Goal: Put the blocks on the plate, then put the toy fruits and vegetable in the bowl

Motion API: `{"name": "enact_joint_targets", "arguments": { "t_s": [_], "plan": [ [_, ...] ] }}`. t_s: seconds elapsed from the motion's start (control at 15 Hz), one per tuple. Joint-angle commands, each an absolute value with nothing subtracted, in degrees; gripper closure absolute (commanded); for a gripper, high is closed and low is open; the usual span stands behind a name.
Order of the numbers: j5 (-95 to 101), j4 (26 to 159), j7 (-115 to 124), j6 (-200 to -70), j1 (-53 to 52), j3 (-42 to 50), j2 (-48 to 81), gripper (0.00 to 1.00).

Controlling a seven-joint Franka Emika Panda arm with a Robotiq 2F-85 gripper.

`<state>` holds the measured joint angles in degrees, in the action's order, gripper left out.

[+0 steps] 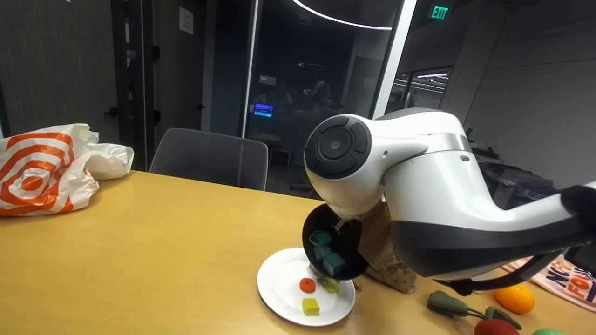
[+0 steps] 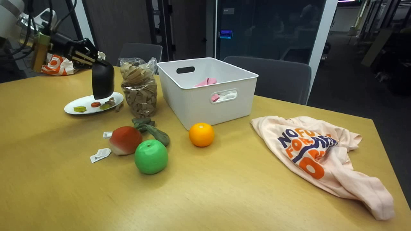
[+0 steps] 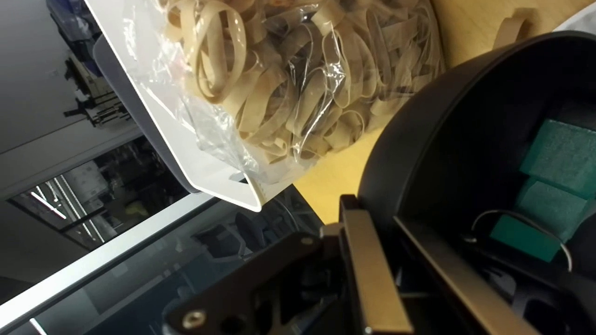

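Seeing the gripper (image 3: 374, 211) pinch the black bowl (image 2: 103, 81) tight at its rim, we think it is held there so the bowl can be tipped like a cup. The bowl is tilted on its side over one part of the white plate (image 1: 278, 286), likely so its green blocks (image 1: 334, 264) will fall there and not on the desk (image 1: 163, 256); we can't tell if bowl and plate touch. In both exterior views the plate sits well in from the far edge of the desk. Those green blocks look dark and square and lie in the bowl's low side, so we guess it needs a bigger tilt. On the plate are a bright yellow block (image 1: 311, 306) with flat sides and a round red piece (image 1: 307, 285) with a dark dot in its middle. The shiny orange (image 2: 201, 134), the smooth green apple (image 2: 151, 157), a red toy fruit (image 2: 125, 140) with a pale bottom and a dull green toy vegetable (image 2: 157, 134) lie out on the desk, well away from the corner near the pale pink cloth (image 2: 346, 183). We think they go last, since the bowl must be emptied first.
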<state>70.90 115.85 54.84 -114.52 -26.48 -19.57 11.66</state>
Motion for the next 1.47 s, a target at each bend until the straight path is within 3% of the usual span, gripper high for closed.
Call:
{"name": "enact_joint_targets", "arguments": {
  "t_s": [0.0, 1.4],
  "plan": [
    [76.32, 117.82, 58.98, -113.39, -26.7, -20.26, 9.35, 0.93],
    [104.21, 126.81, 72.16, -111.97, -25.75, -23.37, 7.66, 0.93]
  ]
}}
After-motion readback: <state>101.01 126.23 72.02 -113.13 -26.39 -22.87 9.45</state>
